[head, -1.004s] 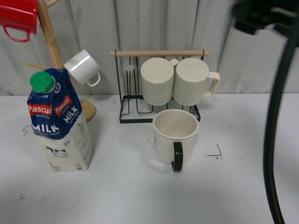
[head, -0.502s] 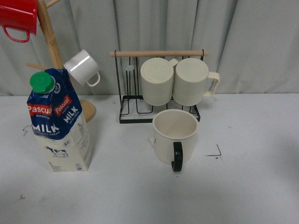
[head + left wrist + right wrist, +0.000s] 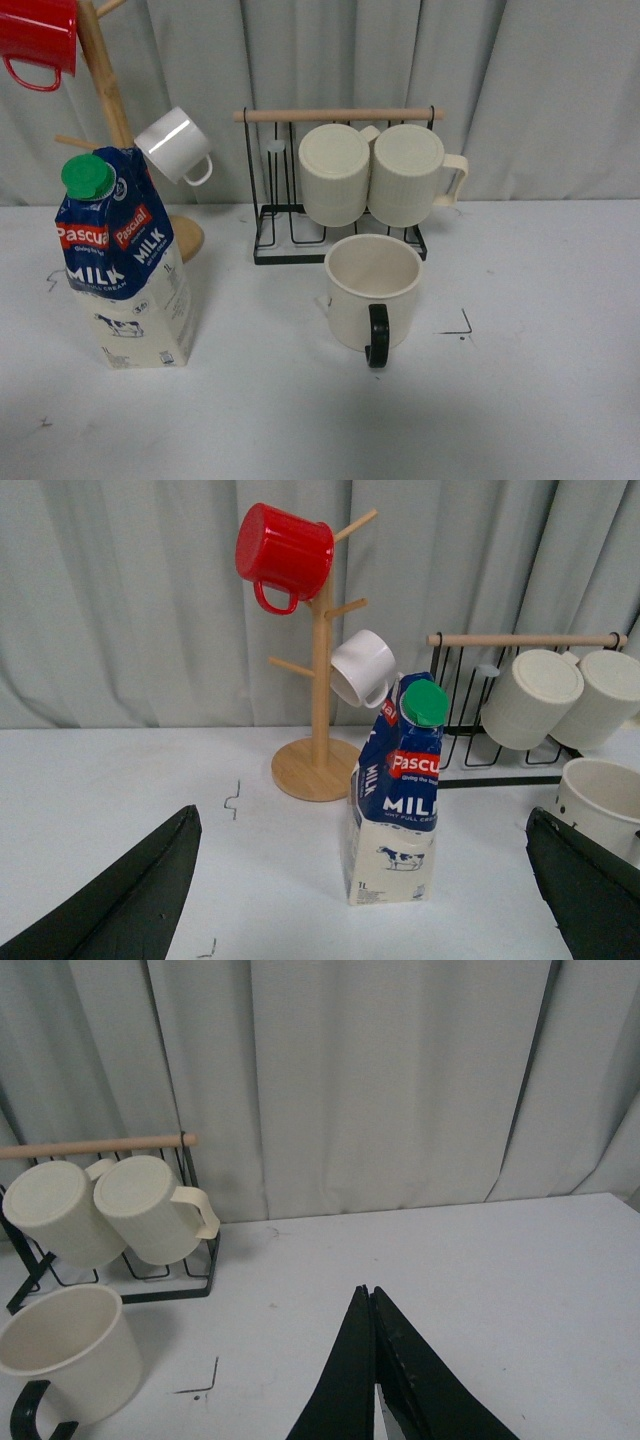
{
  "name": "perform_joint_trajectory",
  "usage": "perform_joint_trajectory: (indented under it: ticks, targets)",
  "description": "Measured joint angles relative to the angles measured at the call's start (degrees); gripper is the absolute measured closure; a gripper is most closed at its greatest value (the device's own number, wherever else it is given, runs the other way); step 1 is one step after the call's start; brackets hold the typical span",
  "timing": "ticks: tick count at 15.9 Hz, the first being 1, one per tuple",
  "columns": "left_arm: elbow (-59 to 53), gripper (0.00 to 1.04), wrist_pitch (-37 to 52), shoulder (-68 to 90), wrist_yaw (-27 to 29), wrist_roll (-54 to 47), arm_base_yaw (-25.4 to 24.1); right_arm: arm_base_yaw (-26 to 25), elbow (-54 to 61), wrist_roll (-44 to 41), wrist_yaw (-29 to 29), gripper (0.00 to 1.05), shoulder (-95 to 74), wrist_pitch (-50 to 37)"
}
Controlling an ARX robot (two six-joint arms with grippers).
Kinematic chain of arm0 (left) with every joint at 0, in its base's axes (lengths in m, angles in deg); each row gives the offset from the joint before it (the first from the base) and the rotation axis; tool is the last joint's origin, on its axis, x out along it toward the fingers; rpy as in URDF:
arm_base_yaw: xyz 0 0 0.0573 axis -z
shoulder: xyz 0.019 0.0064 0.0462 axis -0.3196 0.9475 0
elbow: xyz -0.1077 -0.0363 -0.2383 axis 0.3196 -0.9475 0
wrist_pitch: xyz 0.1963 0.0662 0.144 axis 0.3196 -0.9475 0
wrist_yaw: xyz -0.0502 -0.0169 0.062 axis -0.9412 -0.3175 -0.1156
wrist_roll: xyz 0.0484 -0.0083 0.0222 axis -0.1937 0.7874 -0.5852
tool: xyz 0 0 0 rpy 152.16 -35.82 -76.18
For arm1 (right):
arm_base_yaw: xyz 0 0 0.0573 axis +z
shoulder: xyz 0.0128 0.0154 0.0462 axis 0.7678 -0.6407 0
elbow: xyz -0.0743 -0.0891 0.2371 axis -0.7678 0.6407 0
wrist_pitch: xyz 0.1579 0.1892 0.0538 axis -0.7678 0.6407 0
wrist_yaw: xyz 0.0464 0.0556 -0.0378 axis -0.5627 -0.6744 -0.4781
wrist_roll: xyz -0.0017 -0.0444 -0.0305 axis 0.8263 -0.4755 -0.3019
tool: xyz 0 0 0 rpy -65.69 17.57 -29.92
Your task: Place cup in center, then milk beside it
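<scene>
The cup (image 3: 372,288), a wide cream mug with its black handle toward the camera, stands upright on the white table just in front of the wire rack. A black corner mark (image 3: 461,326) lies to its right, edging the center (image 3: 270,345). The milk (image 3: 125,265), a blue and cream carton with a green cap, stands upright at the left. My left gripper (image 3: 362,815) is open, and the milk (image 3: 395,800) stands some way beyond its spread fingers. My right gripper (image 3: 366,1291) is shut on nothing, to the right of the cup (image 3: 70,1355). Neither gripper shows in the front view.
A wooden mug tree (image 3: 110,95) behind the milk holds a red mug (image 3: 38,35) and a small white mug (image 3: 175,145). A black wire rack (image 3: 290,215) carries two ribbed cream mugs (image 3: 375,175). A grey curtain closes the back.
A dark arm and its cable stood at the right of the front view a second ago and have left it. Cup and milk have stayed put.
</scene>
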Motion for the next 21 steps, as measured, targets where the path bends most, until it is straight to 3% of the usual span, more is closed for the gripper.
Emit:
perform_joint_trajectory:
  ticks: [2,9,21]
  targets:
    - [0.0,0.07,0.02,0.0,0.0,0.0,0.0,0.33,2.47,0.0,-0.59,1.03,2.4,-1.68]
    - [0.0,0.07,0.02,0.0,-0.02,0.0,0.0,0.37,4.33,0.0,-0.59,1.03,11.43,6.78]
    - [0.0,0.07,0.02,0.0,-0.02,0.0,0.0,0.37,4.37,0.0,-0.59,1.03,33.66,28.13]
